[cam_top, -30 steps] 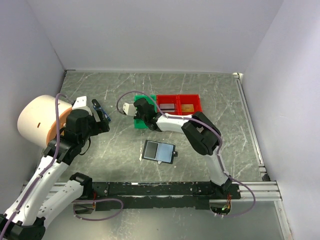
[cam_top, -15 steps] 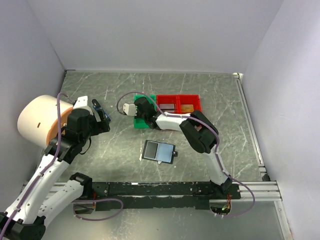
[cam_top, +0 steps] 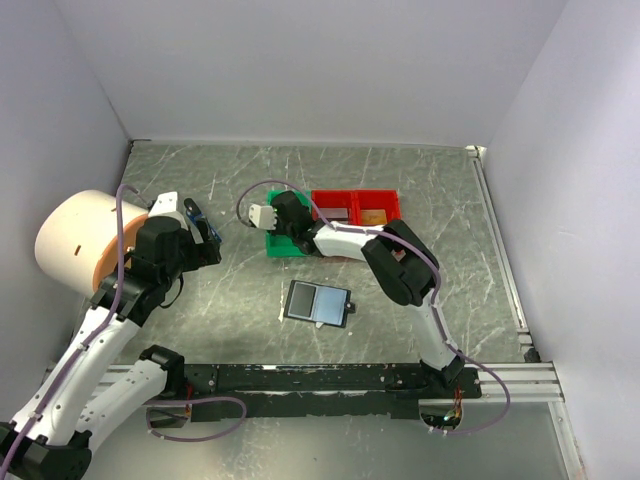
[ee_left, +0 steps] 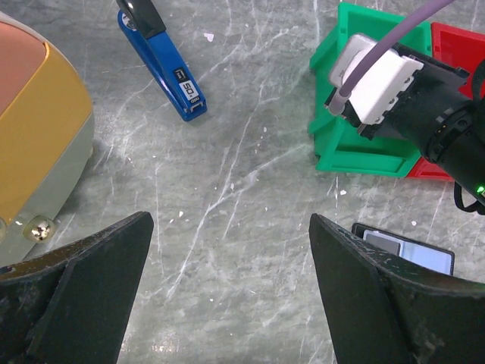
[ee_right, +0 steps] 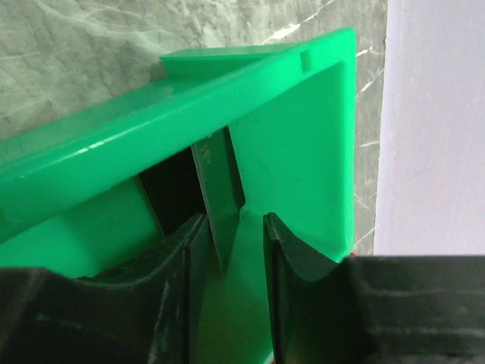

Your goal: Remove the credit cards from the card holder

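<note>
The right fingers (ee_right: 178, 303) stand parted around a grey card (ee_right: 220, 189) upright in the green bin (ee_right: 303, 152), apparently dropping it. The left fingers (ee_left: 83, 288) gape empty, waiting.

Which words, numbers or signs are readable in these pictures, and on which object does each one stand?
"50": on the white label of the blue stick-shaped object; the tiny mark beside it is too small to read.
The credit cards in the red bins: any print is too small to read.
The card holder: no text visible.
</note>
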